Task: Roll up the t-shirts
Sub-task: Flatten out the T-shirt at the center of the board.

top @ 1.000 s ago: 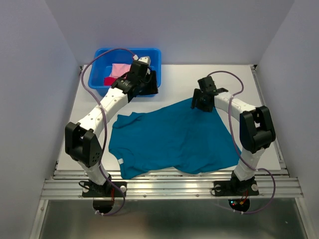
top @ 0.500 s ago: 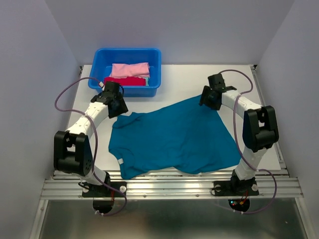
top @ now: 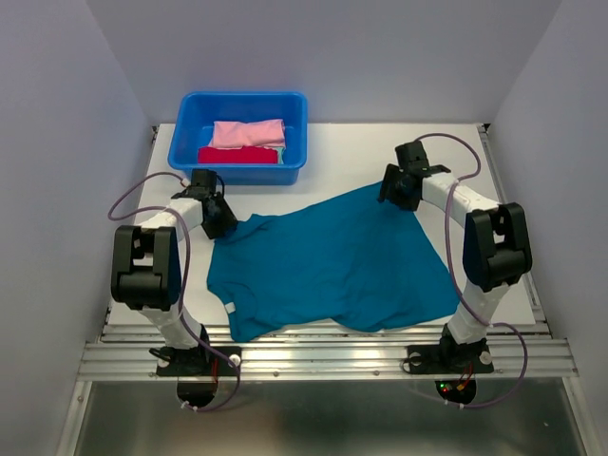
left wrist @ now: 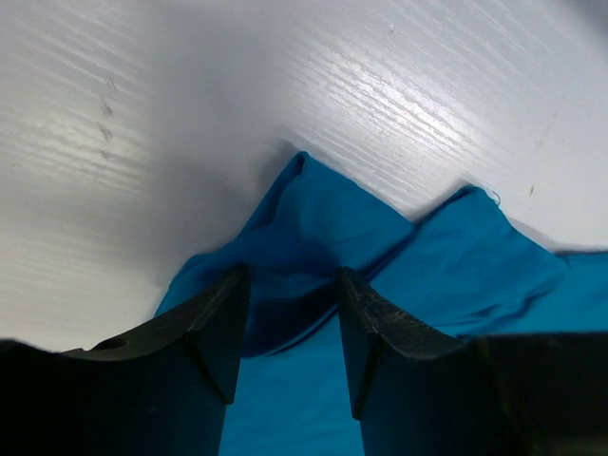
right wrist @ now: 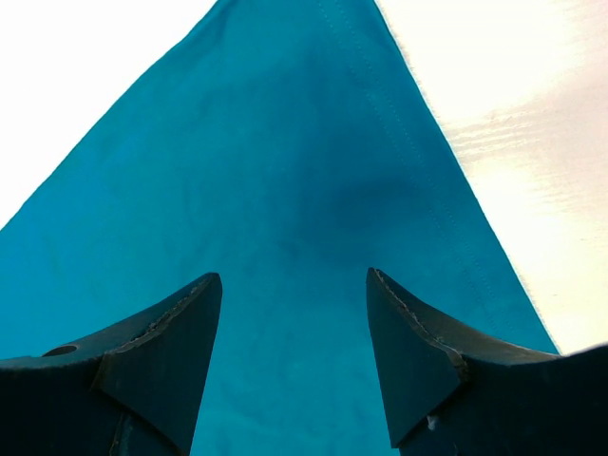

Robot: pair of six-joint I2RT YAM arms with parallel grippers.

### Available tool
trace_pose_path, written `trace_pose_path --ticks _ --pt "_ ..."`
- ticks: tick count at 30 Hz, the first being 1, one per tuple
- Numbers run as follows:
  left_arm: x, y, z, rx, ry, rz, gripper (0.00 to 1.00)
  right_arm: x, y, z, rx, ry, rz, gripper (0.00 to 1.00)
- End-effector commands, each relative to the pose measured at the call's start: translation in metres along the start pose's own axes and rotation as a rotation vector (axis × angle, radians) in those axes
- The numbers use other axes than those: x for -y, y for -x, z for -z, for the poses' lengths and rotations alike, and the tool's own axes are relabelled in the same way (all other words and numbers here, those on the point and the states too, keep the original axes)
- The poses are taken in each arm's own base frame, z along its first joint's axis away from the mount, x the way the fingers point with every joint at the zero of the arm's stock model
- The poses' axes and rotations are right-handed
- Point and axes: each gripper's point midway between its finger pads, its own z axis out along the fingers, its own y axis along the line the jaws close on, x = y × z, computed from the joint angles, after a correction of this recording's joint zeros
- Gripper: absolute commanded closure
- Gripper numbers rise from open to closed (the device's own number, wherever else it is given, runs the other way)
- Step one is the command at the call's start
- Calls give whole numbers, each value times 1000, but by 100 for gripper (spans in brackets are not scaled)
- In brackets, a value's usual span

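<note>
T-shirt (top: 332,261), teal, lies spread flat on the surface (top: 351,152). Left tool (left wrist: 292,280) stands parted astride its bunched far-left corner; right tool (right wrist: 294,285) hangs released over the far-right corner. Soft, light, limp cloth, I'd say: pinch it at the corners.

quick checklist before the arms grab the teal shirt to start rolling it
1. The teal shirt lies spread on the table: ok, a bit rumpled at its left edge.
2. The left gripper straddles a fold at that edge: ok.
3. The left gripper is clamped on the cloth: not ok, jaws apart.
4. The right gripper is open over the shirt's far corner: ok.
5. The right gripper touches the cloth: cannot tell.
6. The pink shirt and red shirt sit in the tub: ok.
</note>
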Motion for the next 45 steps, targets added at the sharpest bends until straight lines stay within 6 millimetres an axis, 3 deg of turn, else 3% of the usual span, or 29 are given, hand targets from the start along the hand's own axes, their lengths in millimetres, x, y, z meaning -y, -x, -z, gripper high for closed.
trace_pose_path --ticks 1,10,13,14,15,22,39,45 --pt "17 15 -5 34 -49 14 48 -12 15 15 65 59 6 32" --pt "16 13 -11 23 -45 11 63 -11 10 13 52 58 5 32" --pt "17 16 -6 35 -49 0 57 -12 7 10 43 65 4 32" --pt "18 18 -3 43 -53 -3 49 -12 6 9 36 66 3 33" --pt "17 18 -2 47 -52 -3 47 -13 6 9 38 69 2 33" --pt "25 40 13 127 -61 -15 49 -14 6 9 34 74 0 33" --pt "25 40 -16 75 -26 -10 51 -14 -1 6 13 80 -1 33" --pt "25 40 -17 76 -27 -10 65 -13 -3 5 9 80 0 33"
